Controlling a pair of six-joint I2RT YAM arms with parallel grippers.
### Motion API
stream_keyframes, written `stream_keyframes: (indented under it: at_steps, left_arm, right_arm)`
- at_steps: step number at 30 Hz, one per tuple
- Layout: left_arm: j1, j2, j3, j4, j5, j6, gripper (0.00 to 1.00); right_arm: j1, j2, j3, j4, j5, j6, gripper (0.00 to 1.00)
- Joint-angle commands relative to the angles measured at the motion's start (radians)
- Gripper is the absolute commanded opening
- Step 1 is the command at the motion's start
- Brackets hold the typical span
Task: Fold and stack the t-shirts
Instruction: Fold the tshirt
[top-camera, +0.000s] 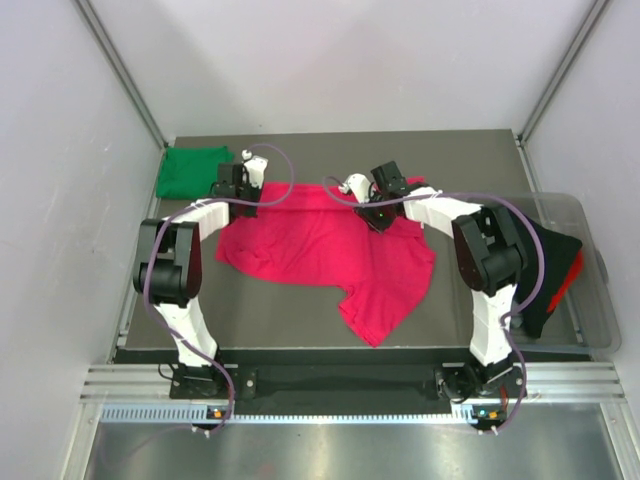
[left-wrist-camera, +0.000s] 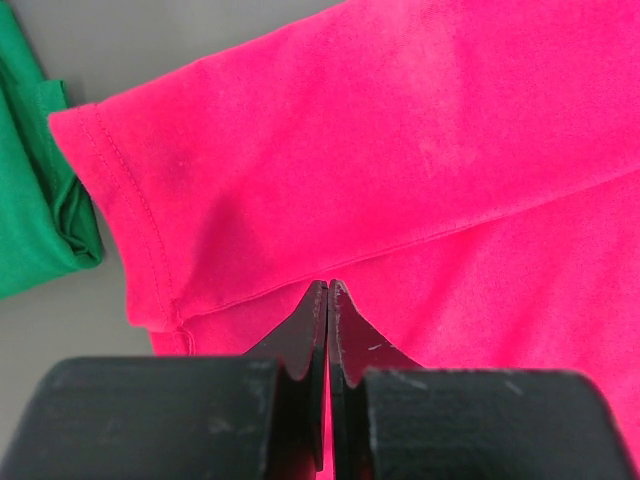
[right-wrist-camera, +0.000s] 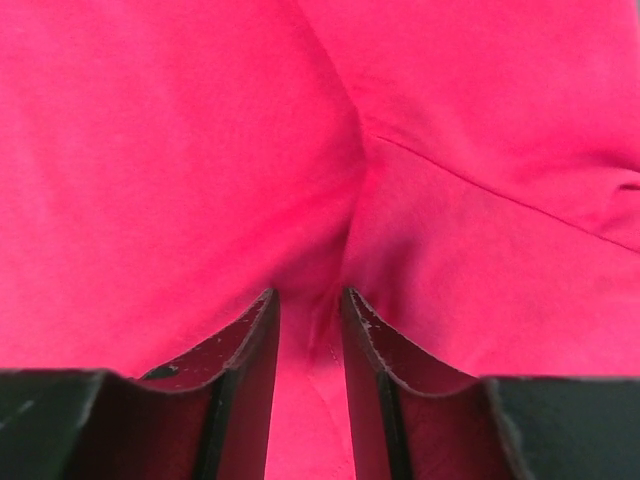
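Pink shirt was plain crimson-pink all over, with the sleeve hem stitching in matching pink. Green shirt was plain emerald. Table was flat dark grey, walls off-white, front rail silver. Left arm and right arm were white with black joints. Cables along both were purple. Left gripper and right gripper had matte black fingers with pale scuffs on the edges. Bin was clear with a grey tint, holding black cloth and red cloth.
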Motion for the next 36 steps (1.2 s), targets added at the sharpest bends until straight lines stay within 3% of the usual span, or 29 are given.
stream_keyframes:
  at_steps: [1,9,14,17,25,33,36]
  left_arm:
    - [0.000,-0.052,-0.008,0.014,0.023,-0.018,0.00]
    - [0.000,-0.052,-0.016,0.018,0.028,-0.019,0.00]
    - [0.000,-0.053,-0.018,0.020,0.028,-0.022,0.00]
    - [0.000,-0.056,-0.019,0.018,0.029,-0.021,0.00]
    - [0.000,-0.073,-0.019,0.014,0.025,-0.022,0.00]
    - [0.000,-0.072,-0.012,0.006,0.031,-0.024,0.00]
    - [0.000,-0.070,-0.012,0.005,0.034,-0.021,0.00]
  right_arm:
    - [0.009,0.001,0.042,0.023,0.062,0.003,0.32]
    - [0.009,0.020,0.039,0.041,0.122,0.005,0.32]
    - [0.010,0.002,0.023,0.070,0.137,0.014,0.08]
    - [0.020,-0.039,0.002,0.087,0.156,0.008,0.04]
    - [0.056,-0.203,-0.055,0.058,0.128,0.006,0.05]
    - [0.082,-0.239,-0.089,0.027,0.079,0.014,0.06]
    - [0.082,-0.222,-0.081,0.013,0.062,0.017,0.19]
